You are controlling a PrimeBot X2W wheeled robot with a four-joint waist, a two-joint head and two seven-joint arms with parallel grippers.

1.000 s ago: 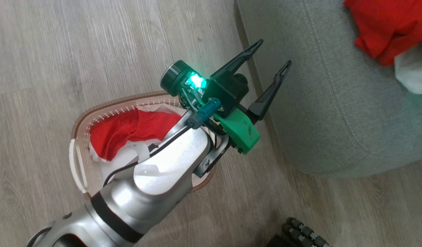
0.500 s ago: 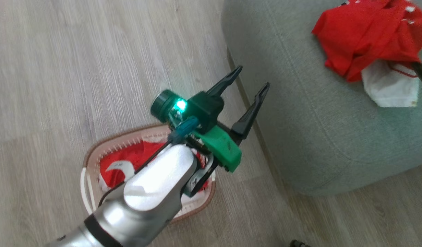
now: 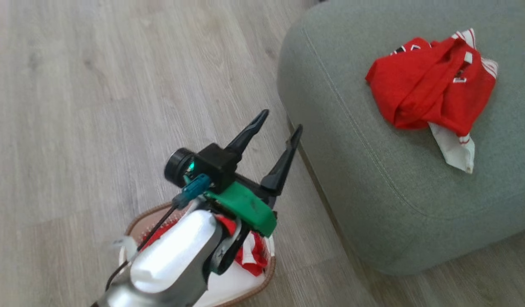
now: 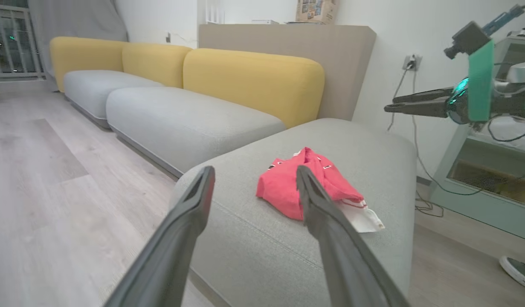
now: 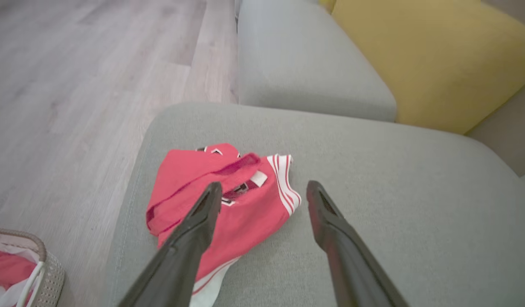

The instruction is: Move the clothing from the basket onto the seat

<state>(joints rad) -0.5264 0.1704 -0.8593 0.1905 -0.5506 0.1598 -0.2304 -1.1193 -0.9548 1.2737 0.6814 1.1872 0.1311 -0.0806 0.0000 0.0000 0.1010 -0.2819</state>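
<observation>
Now that the head camera has swung toward the seat (image 3: 330, 140), you see one garment (image 3: 428, 91) lying free on it: that piece is not being moved, while more clothing (image 3: 250, 256) sits in the basket (image 3: 143, 215). Left pincer (image 3: 281, 120), between basket and seat, and right pincer (image 5: 263, 186), above the garment, are spread and empty.

The room light is soft, even and bright. In the head view a white glare sits on the silver forearm (image 3: 172, 256) at 7 o'clock, so light comes from above. The floor (image 3: 74, 85) looks pale, and the shadow under the seat (image 3: 373, 192) is weak. In both wrist views the near fingers (image 4: 177, 243) (image 5: 187, 238) at 6 o'clock are blurred, and lines bend toward the edges.
</observation>
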